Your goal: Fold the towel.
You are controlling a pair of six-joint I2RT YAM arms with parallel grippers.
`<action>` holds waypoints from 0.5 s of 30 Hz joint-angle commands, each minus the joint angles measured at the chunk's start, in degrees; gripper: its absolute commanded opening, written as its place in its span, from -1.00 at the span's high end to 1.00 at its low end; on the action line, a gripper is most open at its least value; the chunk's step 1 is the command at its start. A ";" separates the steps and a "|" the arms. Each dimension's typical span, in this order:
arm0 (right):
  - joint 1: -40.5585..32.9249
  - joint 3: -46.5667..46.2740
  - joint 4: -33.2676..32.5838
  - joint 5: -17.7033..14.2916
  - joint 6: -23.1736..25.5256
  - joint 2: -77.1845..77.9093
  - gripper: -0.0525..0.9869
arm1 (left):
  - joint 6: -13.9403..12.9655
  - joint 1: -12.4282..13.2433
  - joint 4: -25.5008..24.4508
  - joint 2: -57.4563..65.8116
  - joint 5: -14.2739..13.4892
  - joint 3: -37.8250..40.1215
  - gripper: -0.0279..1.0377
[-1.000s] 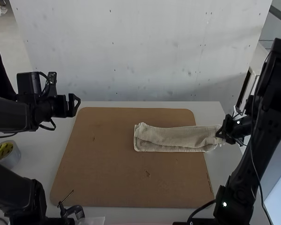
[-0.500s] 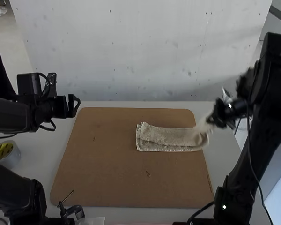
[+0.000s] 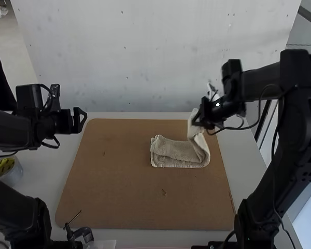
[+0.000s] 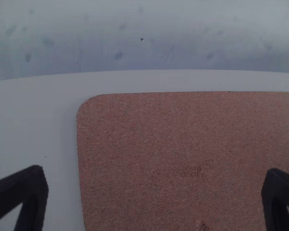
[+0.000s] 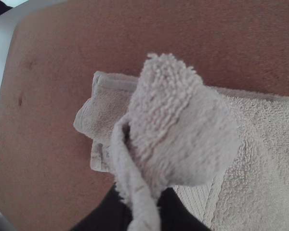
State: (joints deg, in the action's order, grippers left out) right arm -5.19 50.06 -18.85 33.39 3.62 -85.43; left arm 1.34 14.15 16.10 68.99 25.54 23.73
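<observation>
Towel [image 3: 172, 153], beige and nubbly, lies right of centre, raised end clamped by right gripper [image 3: 198, 121]. Left gripper [image 3: 83, 119], mid-left, has jaws apart.

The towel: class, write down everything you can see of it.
The towel is pale beige, with a nubbly, looped pile that looks like terry cloth and a flatter band along one edge. It is folded lengthwise into a narrow, layered strip. Most of it lies on the brown board, one corner of its free end poking up slightly. The other end rises off the board, pinched and bunched between the fingers of the right gripper.
</observation>
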 commanded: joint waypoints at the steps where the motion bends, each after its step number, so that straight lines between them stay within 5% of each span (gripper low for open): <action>1: -3.25 0.30 2.06 -2.45 4.73 -1.50 0.85 | 0.33 1.32 0.43 -0.26 1.97 -0.43 -0.94; 15: -10.81 3.11 10.15 -4.03 9.04 -13.89 0.85 | 0.41 2.46 0.51 -0.26 2.85 -1.23 -0.94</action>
State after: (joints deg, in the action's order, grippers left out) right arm -14.24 50.52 -9.67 29.80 11.11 -97.54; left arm 1.34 16.12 16.08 68.99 27.31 22.85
